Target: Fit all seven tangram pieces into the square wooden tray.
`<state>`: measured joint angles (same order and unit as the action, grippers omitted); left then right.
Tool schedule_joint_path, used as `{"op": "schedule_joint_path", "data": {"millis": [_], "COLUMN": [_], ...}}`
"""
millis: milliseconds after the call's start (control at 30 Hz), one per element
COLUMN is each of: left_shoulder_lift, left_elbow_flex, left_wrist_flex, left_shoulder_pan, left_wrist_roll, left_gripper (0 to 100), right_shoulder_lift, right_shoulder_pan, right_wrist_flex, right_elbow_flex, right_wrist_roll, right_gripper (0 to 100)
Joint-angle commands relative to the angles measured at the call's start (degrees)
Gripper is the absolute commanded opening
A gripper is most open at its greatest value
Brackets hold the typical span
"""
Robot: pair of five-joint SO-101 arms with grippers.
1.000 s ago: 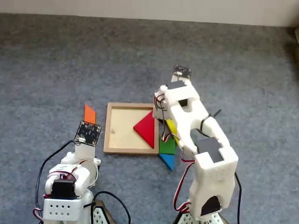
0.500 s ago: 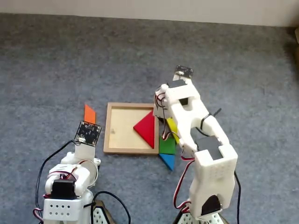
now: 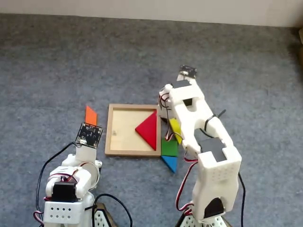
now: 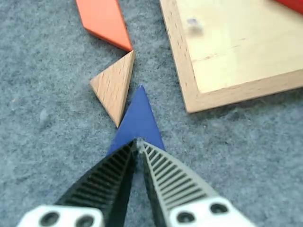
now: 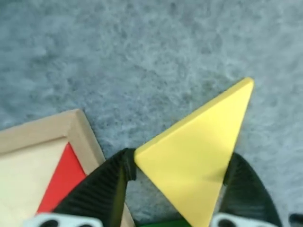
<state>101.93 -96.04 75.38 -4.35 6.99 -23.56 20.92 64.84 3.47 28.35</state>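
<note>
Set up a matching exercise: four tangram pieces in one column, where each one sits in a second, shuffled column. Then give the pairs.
Pieces:
1. red triangle
2. yellow triangle
3. orange parallelogram
4. dark blue triangle

Places:
A. on the carpet, right at the tip of the left gripper
B. inside the tray
C. held in the right gripper
D. on the carpet left of the tray in the high view, apart from both grippers

Pairs: 1-B, 2-C, 3-D, 4-A

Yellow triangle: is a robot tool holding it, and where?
Yes. The right tool pinches the yellow triangle by its left corner and the long edge opposite.
</note>
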Motion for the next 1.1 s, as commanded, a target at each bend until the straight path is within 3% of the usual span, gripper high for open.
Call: {"op": "schedule_joint_path", "data": {"millis": [0,733,833,1000,1067], "left_shoulder_lift": [2.42,2.42,2.42,2.42,2.42], "left_elbow_flex": [-1.1,-1.1,-1.1,-1.1,-1.1], "left_wrist_flex": [0.26,0.26,0.26,0.26,0.26], "left_shoulder_pan": [0.66,0.66,0.66,0.66,0.66], "left_wrist_roll": [0.26,0.26,0.26,0.26,0.26], "left_gripper": [1,1,1,1,1], "right_shoulder_lift": [0.57,15.78,13.32,8.04,6.29], "right_shoulder_pan": [-0.75,-0.04,-0.04,-0.04,-0.04], "right_wrist_flex": [0.22,3.47,3.47,3.91,3.91], "right_elbow_flex": [-3.12,-2.86,-3.03,-6.02,-8.04], "right_wrist_roll": [-2.55,-2.46,-1.85,3.87,4.4], "right_gripper": [17.5,17.6,23.8,43.5,45.0]}}
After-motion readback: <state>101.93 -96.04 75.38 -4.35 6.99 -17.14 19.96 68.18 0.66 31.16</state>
